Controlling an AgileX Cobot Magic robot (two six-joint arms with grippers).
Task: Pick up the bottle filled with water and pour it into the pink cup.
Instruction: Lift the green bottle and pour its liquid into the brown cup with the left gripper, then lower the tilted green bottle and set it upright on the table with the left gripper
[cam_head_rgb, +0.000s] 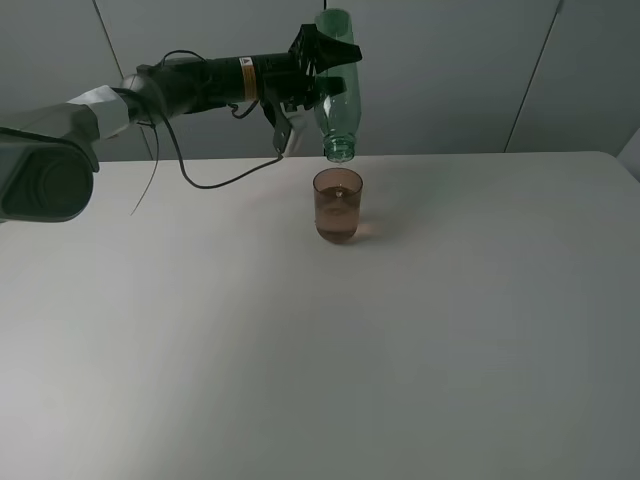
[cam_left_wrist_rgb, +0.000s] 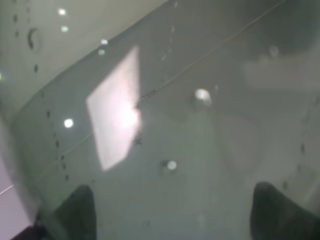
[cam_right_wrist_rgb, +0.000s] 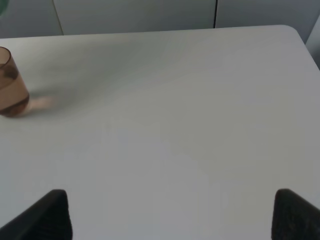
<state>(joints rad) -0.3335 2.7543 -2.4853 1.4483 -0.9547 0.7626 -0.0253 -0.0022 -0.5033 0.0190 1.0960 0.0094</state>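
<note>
While left tool pinches the inverted bottle, its fingers half-hidden, right tool spread.

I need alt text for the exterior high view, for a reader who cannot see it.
The left gripper holds a green bottle upside down, its open neck just above a pink cup standing on a white table. The arm reaches in from the left.

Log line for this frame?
phase: pour | left gripper: shut on green bottle, neck down above pink cup | right gripper: open, empty
</note>
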